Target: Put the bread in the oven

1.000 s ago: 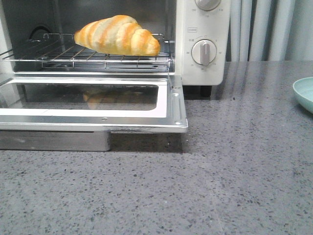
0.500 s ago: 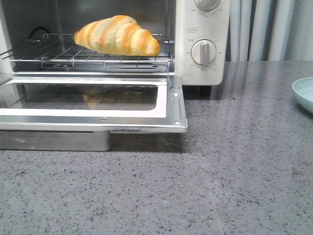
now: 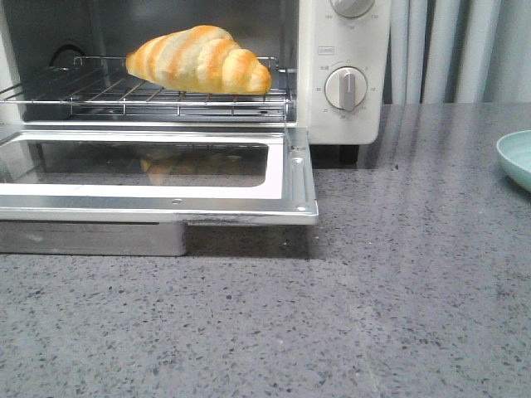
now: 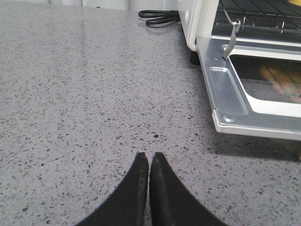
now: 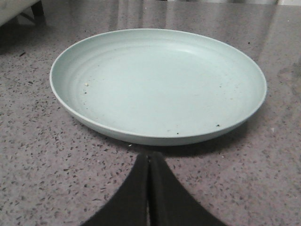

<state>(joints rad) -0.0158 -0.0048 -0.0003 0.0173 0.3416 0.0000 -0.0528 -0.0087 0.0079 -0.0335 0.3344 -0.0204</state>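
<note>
The bread point(image 3: 199, 60), golden-orange with cream stripes, lies on the wire rack point(image 3: 99, 95) inside the cream-white oven point(image 3: 344, 58). The oven's glass door point(image 3: 290, 178) hangs flat open; a faint reflection of the bread shows in the glass. Neither gripper appears in the front view. My left gripper point(image 4: 149, 157) is shut and empty, low over the counter beside the open door point(image 4: 228, 101). My right gripper point(image 5: 149, 156) is shut and empty, just in front of a pale green plate point(image 5: 157, 84).
The grey speckled counter point(image 3: 373, 315) runs around the oven. The green plate's edge point(image 3: 514, 157) shows at the far right in the front view. A black power cord point(image 4: 159, 17) lies behind the oven. Pale curtains point(image 3: 448, 50) hang at the back.
</note>
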